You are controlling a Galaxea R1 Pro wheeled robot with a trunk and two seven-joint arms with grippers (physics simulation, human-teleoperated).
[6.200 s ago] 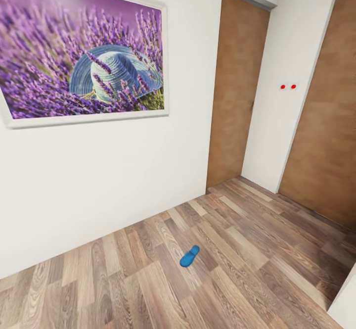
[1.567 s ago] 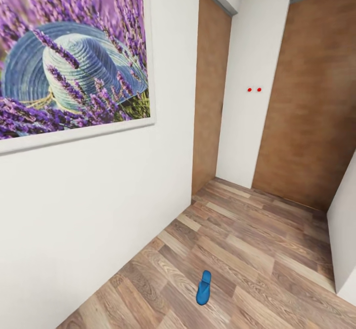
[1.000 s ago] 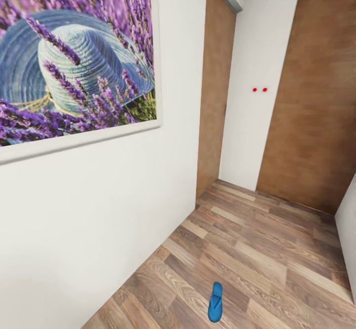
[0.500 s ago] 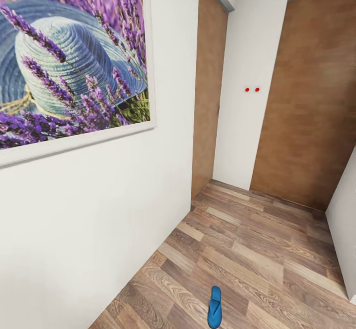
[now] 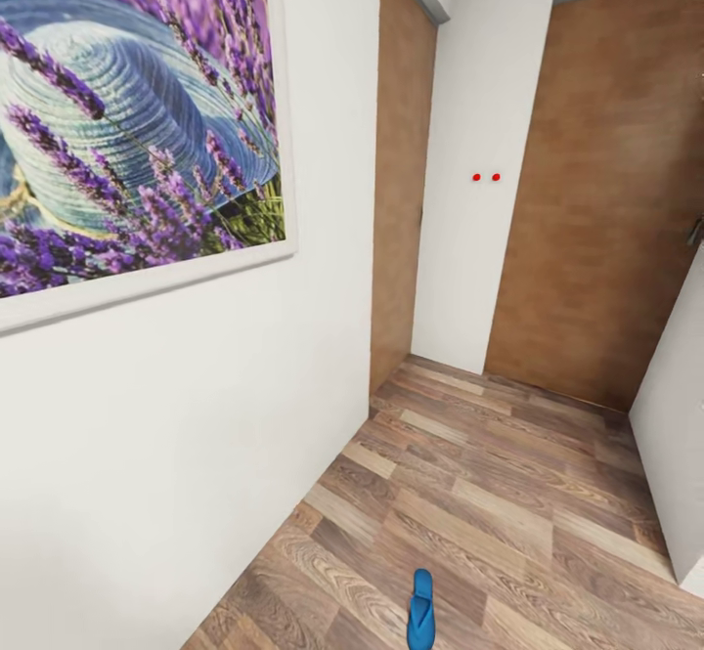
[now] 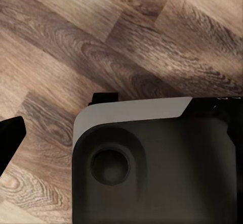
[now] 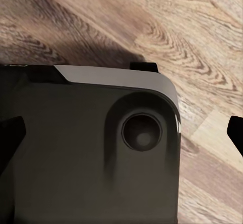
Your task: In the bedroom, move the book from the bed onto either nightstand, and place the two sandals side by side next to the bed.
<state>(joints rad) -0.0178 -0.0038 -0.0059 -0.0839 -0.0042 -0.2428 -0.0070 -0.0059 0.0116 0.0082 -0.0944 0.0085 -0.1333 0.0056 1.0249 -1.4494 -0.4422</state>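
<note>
Task progress is judged to be at an early stage. A white wall (image 5: 196,415) bearing the framed lavender picture (image 5: 127,122) is recorded across the 9 o'clock side of the head view, and the wood-plank floor (image 5: 508,494) runs from 6 o'clock toward two brown doors: one (image 5: 401,171) at 12 o'clock, one (image 5: 606,200) at 2 o'clock. A further white wall edge (image 5: 675,435) closes in at 4 o'clock.

One blue sandal (image 5: 421,610) is noted lying flat on the floor at 6 o'clock, alone and well apart from the walls. It is not yet placed by the bed; the second sandal and the book remain to be dealt with.

Open floor is available between the left wall and the 4 o'clock wall edge, narrowing toward the doors. The sandal lies in the middle of this lane, with free floor on both sides for an approach.

In each wrist view a dark robot body part is seen over the floor. Dark tips at the frame edges may be gripper fingers, but whether either gripper is apart or together cannot be told.
</note>
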